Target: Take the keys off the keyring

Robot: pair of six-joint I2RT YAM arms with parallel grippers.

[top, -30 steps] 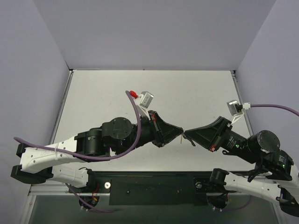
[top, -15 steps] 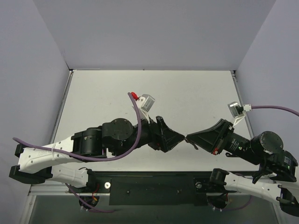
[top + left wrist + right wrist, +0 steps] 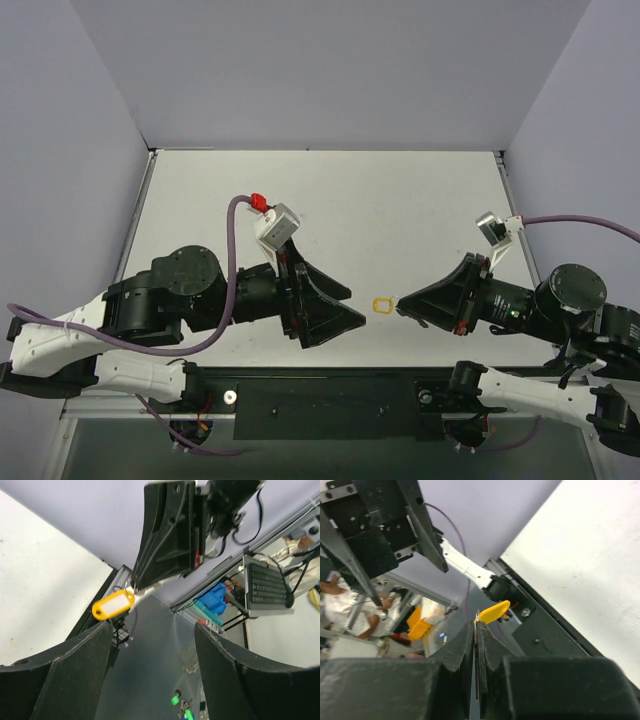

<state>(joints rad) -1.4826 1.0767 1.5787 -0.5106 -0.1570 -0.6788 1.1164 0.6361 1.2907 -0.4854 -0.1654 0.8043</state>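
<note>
The right gripper (image 3: 402, 301) is pressed together, pinching a thin silver key (image 3: 476, 640). The yellow keyring (image 3: 383, 304) juts just beyond its tips, its pale label panel (image 3: 116, 601) too small to read. The left gripper (image 3: 357, 305) stands spread, near the keyring but apart from it. A white table (image 3: 400, 200) lies beneath both, with lilac-grey walls (image 3: 330, 70) beyond.

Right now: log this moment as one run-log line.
left gripper open, empty | right gripper shut on key | keyring hangs from key
</note>
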